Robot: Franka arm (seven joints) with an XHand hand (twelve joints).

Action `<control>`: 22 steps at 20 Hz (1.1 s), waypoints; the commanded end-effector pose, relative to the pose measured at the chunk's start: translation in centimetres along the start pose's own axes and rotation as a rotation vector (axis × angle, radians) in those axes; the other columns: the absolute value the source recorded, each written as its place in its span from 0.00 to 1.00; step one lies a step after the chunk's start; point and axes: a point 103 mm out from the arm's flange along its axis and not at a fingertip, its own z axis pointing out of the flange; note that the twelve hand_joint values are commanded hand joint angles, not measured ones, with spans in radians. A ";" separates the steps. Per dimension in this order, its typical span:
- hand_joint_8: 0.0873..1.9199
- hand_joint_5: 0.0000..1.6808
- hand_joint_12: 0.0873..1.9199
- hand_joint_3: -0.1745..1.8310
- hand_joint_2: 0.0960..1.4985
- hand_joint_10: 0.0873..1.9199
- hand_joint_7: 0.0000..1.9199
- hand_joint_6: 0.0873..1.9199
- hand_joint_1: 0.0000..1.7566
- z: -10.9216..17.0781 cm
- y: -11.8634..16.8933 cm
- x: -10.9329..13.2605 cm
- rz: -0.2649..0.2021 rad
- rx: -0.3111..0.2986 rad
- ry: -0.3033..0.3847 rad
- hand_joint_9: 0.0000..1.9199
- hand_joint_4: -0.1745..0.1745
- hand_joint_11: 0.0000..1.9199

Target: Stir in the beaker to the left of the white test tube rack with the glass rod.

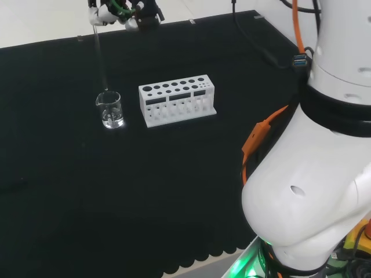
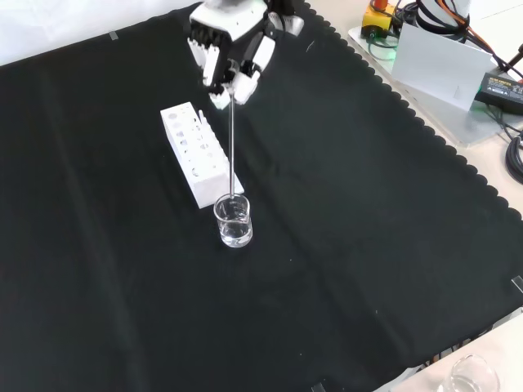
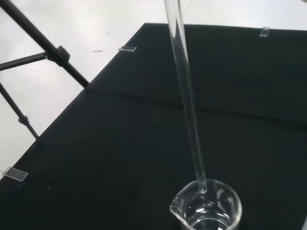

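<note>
The hand hangs over the far part of the black cloth in the front view, its fingers curled together and pinched on the top end of the glass rod. The rod hangs nearly upright from that grip, and its lower tip reaches the mouth of the beaker; the wrist view shows the tip just inside the rim, above the clear liquid in the bottom of the beaker. In the head view the hand sits at the far edge of the cloth, left of centre, with the rod slanting slightly down towards the beaker.

The beaker stands upright on the cloth, just left of the white test tube rack in the head view and apart from it. In the front view the same beaker stands nearer than the rack, close to its near end. Its pouring spout shows in the wrist view.
</note>
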 end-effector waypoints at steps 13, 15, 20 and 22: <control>0.38 0.66 0.45 0.00 0.75 0.32 0.83 0.42 0.67 3.1 1.4 -3.0 0.006 0.044 0.011 0.92 0.00 0.87; 0.38 0.66 0.45 0.00 0.75 0.32 0.83 0.42 0.67 3.6 1.2 -3.3 0.010 0.050 0.013 0.92 0.00 0.87; 0.38 0.66 0.45 0.00 0.75 0.32 0.84 0.42 0.67 5.7 0.5 -3.2 0.011 0.072 0.024 0.92 0.00 0.87; 0.38 0.66 0.45 0.00 0.74 0.32 0.84 0.42 0.67 6.4 0.4 -3.3 0.012 0.078 0.029 0.92 0.00 0.87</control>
